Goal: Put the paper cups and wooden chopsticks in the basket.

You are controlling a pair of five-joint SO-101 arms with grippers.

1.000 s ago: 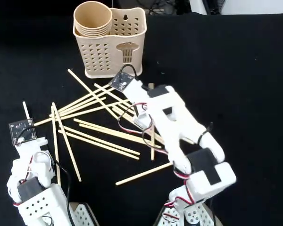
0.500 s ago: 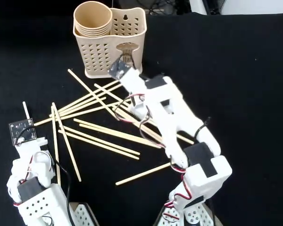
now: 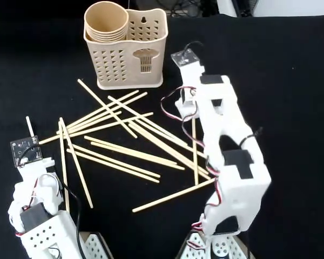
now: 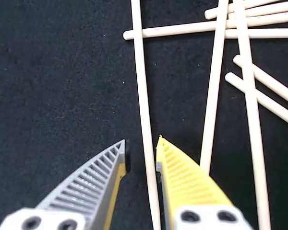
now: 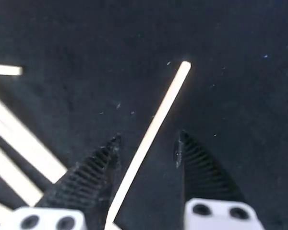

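Right hand [image 5: 149, 137] part open astride a chopstick [image 5: 169, 96], not gripping; the stick's long axis runs straight ahead between the fingers, free end beyond the tips.

The right pincer [image 3: 192, 120] sits at the far end of one chopstick [image 3: 195, 154], which runs back under its arm. The basket [image 3: 146, 67], holding stacked paper cups [image 3: 106, 21], stands beyond the pincer, to its left. Loose chopsticks [image 3: 124, 154] lie crisscrossed left of the pincer on the black table [image 3: 291, 108].
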